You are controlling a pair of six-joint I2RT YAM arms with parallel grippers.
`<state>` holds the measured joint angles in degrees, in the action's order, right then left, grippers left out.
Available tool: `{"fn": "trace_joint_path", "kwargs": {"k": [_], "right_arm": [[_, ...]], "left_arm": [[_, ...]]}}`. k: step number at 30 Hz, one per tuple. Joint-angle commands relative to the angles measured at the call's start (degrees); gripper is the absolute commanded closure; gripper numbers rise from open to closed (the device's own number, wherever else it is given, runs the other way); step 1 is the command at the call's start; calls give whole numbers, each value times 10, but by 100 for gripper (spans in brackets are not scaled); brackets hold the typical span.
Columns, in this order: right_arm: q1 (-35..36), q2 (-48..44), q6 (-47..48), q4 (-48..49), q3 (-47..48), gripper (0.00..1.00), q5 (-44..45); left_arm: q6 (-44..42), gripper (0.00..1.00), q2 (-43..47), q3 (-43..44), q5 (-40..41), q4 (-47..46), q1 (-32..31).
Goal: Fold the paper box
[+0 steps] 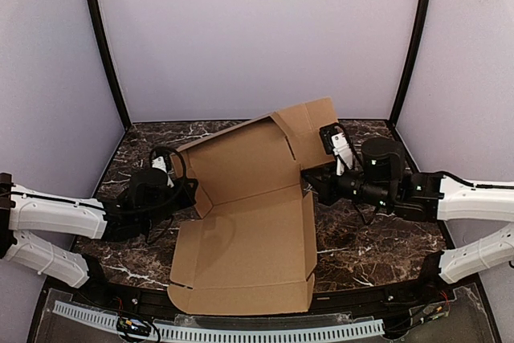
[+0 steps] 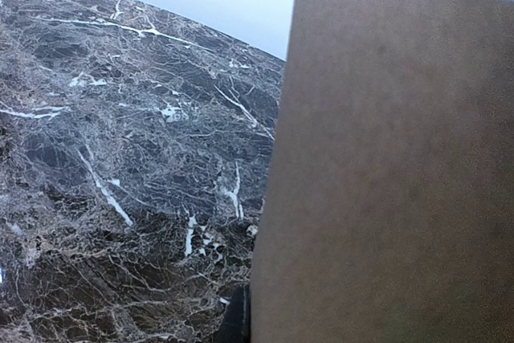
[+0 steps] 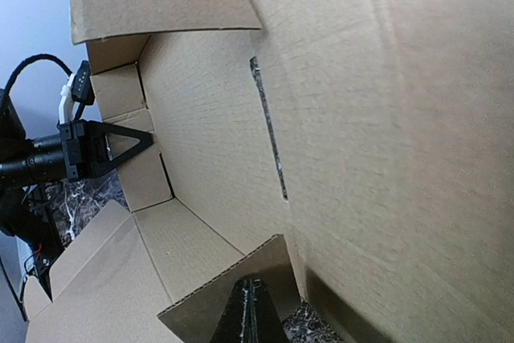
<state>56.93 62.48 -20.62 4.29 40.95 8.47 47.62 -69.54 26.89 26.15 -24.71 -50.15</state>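
The paper box is a brown cardboard sheet lying half folded in the middle of the table. Its back panel stands raised and its front panel lies flat. My left gripper is shut, its tip against the small left side flap. In the left wrist view that cardboard fills the right half, and only a dark finger edge shows. My right gripper is shut at the box's right side. Its closed tips touch a small corner flap, with nothing between them.
Dark marble table shows on both sides of the box. White walls enclose the back and sides. A slot is cut in the raised panel. A white cable track runs along the near edge.
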Motion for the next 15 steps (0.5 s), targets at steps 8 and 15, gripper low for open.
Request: {"fn": "trace_joint_path", "kwargs": {"k": [8,15], "right_arm": [[17,72,46,-40,55,100,-41],[17,88,81,-129,68,100,-82]], "left_arm": [[-22,99,23,27,-46,-14,3],[-65,99,30,43,-82,-17,5]]}}
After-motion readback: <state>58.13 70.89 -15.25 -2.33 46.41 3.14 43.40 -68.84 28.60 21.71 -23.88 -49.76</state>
